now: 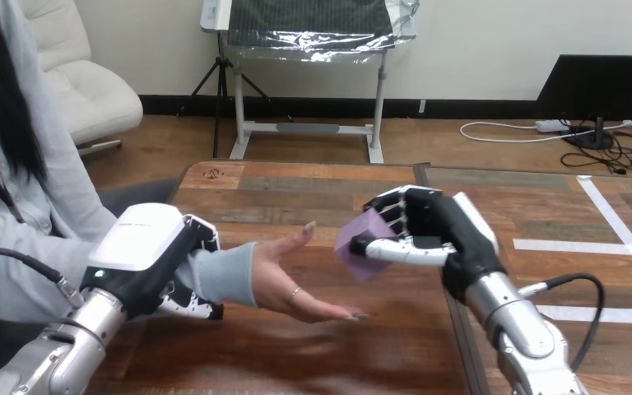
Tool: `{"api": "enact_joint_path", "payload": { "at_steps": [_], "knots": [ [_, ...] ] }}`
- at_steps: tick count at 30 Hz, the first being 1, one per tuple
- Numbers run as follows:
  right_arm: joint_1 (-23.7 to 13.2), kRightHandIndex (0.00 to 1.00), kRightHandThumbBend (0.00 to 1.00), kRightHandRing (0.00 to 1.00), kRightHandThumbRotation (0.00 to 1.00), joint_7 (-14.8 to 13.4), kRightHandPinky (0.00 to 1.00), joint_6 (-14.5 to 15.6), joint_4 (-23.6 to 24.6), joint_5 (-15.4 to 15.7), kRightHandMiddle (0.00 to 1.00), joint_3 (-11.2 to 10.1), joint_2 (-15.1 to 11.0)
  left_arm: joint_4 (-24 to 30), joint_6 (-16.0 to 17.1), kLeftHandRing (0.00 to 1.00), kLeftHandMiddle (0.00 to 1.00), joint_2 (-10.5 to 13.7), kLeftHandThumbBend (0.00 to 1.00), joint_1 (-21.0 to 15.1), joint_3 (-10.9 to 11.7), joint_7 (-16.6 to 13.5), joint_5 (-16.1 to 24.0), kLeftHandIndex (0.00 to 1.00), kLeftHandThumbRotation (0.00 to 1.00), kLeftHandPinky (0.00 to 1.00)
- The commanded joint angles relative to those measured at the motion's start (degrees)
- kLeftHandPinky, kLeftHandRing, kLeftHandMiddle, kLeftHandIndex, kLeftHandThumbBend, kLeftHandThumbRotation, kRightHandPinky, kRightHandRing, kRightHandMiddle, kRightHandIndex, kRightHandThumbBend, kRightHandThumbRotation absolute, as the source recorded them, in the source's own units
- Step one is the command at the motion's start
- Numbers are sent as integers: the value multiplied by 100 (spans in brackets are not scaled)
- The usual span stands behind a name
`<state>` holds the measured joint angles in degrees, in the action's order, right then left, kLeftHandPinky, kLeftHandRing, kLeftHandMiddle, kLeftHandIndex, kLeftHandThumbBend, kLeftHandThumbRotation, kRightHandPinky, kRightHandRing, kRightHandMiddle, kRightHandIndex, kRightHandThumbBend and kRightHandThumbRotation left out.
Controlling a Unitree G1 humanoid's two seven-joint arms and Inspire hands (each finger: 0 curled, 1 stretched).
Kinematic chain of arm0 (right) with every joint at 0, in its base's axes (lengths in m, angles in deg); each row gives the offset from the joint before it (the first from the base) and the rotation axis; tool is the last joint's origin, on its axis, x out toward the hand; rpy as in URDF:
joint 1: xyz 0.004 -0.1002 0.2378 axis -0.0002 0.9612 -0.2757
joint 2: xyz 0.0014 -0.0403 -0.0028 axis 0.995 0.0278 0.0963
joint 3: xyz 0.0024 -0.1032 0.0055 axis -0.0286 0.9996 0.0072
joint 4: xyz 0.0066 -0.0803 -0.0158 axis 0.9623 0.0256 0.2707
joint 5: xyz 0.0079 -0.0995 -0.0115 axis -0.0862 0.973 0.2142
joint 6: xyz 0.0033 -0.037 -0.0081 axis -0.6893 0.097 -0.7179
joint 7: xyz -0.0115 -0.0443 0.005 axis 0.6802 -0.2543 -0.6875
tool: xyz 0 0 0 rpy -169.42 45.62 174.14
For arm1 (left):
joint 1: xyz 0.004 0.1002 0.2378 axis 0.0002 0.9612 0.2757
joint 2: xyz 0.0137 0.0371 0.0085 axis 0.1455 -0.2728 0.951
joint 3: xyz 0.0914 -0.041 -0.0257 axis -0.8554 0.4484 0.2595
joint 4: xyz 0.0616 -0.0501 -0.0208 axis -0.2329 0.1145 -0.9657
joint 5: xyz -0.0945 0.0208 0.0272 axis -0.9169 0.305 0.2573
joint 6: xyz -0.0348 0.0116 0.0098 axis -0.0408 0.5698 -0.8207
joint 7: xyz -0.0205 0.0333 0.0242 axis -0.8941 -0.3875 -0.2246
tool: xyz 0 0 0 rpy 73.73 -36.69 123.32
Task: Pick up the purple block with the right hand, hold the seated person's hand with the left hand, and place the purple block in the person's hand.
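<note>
Head view: right hand (440,239) is closed on the purple block (360,247), thumb under and fingers curled over. The block sticks out past the fingertips, tilted on a corner, clear of the table (378,354). The person's hand (292,284) lies open, palm sideways, thumb on top, just beyond the block from the right hand and a bit lower. Block and palm look apart, with a gap between the block's lower corner and the person's fingertips and no contact I can see. Left hand (152,255) sits over the person's wrist (229,276), white shell on top, fingers coming round under the grey sleeve, so it reads as wrapped round the wrist, not the palm. Key relation: the open palm lies straight ahead of the block along the right hand's reach, slightly below it, between the two robot hands. Judgement: the pick and the hold look done, and placing is left. The right hand needs a short carry toward the left hand and down until the block is at the middle of the palm, then it opens. Risk: an early release lands the block on the person's fingertips and it tips off onto the table.
</note>
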<state>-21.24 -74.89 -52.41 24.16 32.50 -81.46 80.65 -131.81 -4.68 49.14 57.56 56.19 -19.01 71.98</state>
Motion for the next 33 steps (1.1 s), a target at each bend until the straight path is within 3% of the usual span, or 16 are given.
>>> {"api": "enact_joint_path", "payload": {
  "at_steps": [1, 33],
  "knots": [
    [-295, 49, 80, 40, 0, -47, 34, -165, 35, 48, 47, 76, 123, 518, 98, 30, 34, -92, 88, -198, 194, -33, -185, 34, 0, 27],
    [-57, 49, 79, 39, 0, 3, 33, -15, 39, 167, 48, 298, 547, 907, -11, 29, 33, -175, 89, -90, 227, -9, -202, 33, 0, 28]
  ]
}}
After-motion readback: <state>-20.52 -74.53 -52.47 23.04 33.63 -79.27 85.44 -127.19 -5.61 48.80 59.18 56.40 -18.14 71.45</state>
